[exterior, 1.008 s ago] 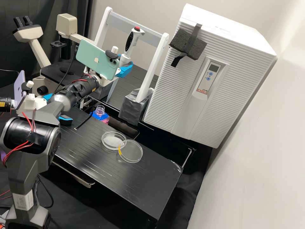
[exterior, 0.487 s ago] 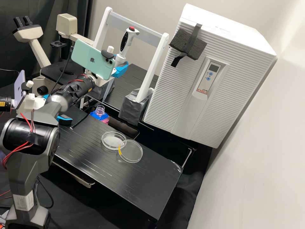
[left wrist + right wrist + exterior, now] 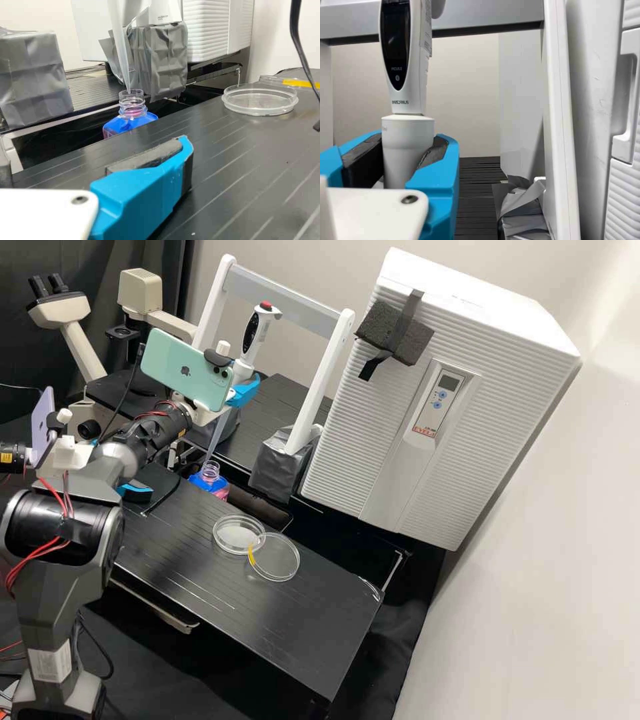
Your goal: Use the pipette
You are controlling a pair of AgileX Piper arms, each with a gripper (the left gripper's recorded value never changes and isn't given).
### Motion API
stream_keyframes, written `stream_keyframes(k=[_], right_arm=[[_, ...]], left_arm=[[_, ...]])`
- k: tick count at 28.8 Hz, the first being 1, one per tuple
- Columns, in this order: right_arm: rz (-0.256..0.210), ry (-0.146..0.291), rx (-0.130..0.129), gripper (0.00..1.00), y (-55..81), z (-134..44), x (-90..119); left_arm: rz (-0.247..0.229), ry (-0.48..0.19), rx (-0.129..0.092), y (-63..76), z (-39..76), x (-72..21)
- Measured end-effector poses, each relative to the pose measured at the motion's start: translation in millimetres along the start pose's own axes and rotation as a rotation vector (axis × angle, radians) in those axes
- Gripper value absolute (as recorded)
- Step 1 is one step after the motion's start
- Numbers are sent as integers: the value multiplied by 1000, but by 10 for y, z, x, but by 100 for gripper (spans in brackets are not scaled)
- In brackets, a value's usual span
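Held pipette (image 3: 251,339) near upright over the open bottle (image 3: 211,475)
The pipette is clamped low on its body by the right end effector (image 3: 241,388); its tip (image 3: 121,55) is poised just above the bottle's mouth, so the bottle lies straight below.

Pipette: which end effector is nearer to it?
Right. The right end effector is shut around the pipette, its tip at the bottle mouth. The left end effector sits low over the bench, apart from the pipette.
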Motion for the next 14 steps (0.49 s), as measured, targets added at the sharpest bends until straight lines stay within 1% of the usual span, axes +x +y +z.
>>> stream_keyframes(k=[3,7,11,14], right_arm=[[11,1,-16,0,-6,3,4],[20,-1,-20,0,-13,14,12],[24,6,-34,0,-24,16,20],[29,7,-36,0,-23,16,21]], left_arm=[[0,0,0,0,0,0],[0,0,0,0,0,0],[0,0,0,0,0,0],[0,0,0,0,0,0]])
